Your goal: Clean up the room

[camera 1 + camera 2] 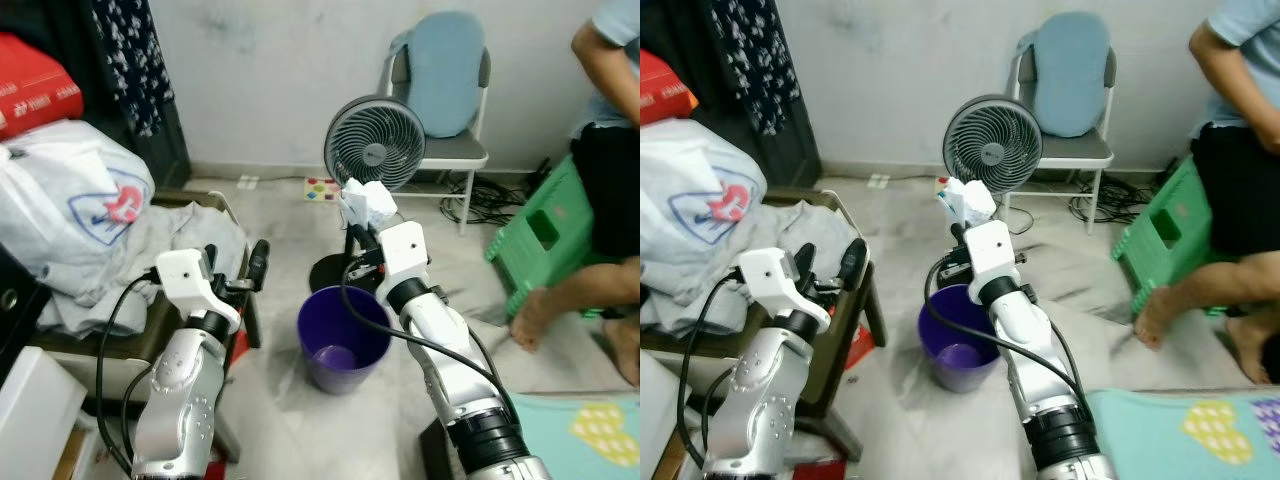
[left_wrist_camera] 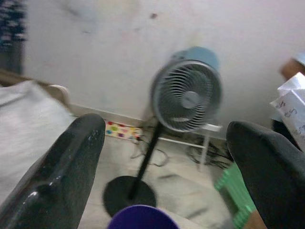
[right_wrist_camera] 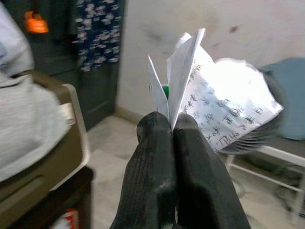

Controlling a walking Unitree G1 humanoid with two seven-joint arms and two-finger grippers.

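My right gripper (image 1: 358,222) is shut on a crumpled sheet of white printed paper (image 1: 368,201), holding it in the air above and just behind a purple bin (image 1: 344,340) on the floor. In the right wrist view the paper (image 3: 217,98) fans out from between the two pressed fingers (image 3: 164,157). The bin looks empty. My left gripper (image 1: 240,265) is open, raised to the left of the bin beside a wooden chair piled with cloth (image 1: 185,240). Its wide-spread fingers (image 2: 62,167) frame the fan and the bin's rim (image 2: 140,217).
A grey standing fan (image 1: 375,140) stands just behind the bin, with a folding chair (image 1: 440,90) at the wall. A person sits on a green stool (image 1: 545,235) at the right, bare foot (image 1: 535,320) on the floor. Bags and cloth (image 1: 70,205) pile up at the left.
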